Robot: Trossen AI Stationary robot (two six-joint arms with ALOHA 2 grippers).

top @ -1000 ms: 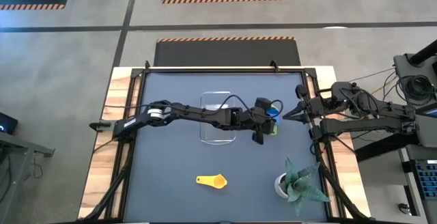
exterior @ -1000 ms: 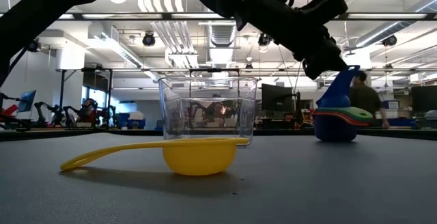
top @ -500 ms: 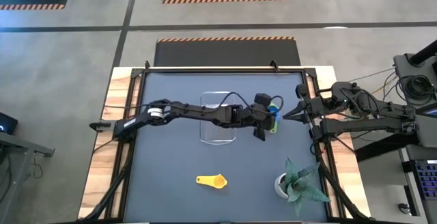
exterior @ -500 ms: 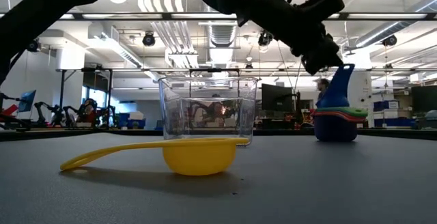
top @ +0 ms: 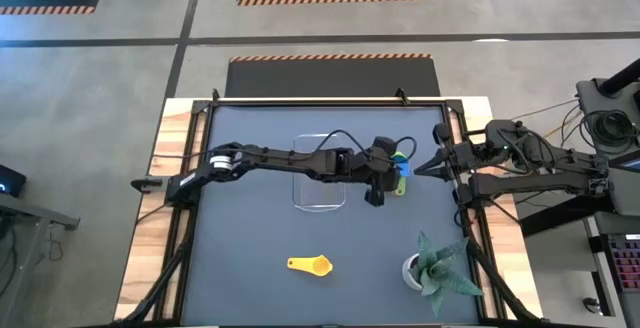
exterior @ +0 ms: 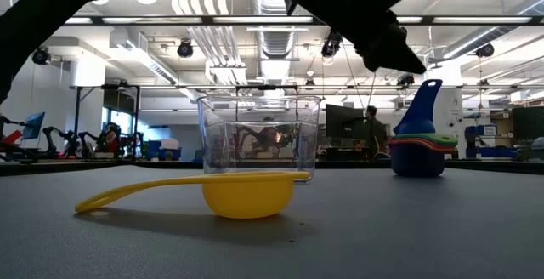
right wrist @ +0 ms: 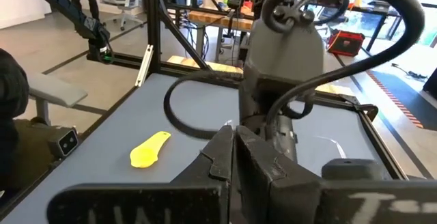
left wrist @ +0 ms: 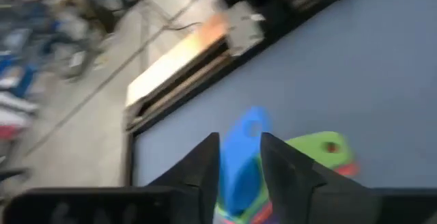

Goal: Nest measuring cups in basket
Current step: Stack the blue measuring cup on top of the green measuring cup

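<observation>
The basket (exterior: 259, 138) looks like clear, glossy plastic; the yellow measuring cup (exterior: 229, 192) is smooth plastic with a soft sheen; the table top (top: 250, 228) is matt dark grey, edged in pale wood (top: 150, 218); the left gripper (left wrist: 239, 162) fingers look matt black.

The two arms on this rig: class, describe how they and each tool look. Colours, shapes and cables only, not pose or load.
Both arms are dark and slim, built of jointed segments. The left arm has a pale band near its base joint and a thin black cable looping above it. Its tool, the left gripper, ends in two dark, flat, tapering fingers. The right gripper narrows to a point, and black cables trail behind it.
</observation>
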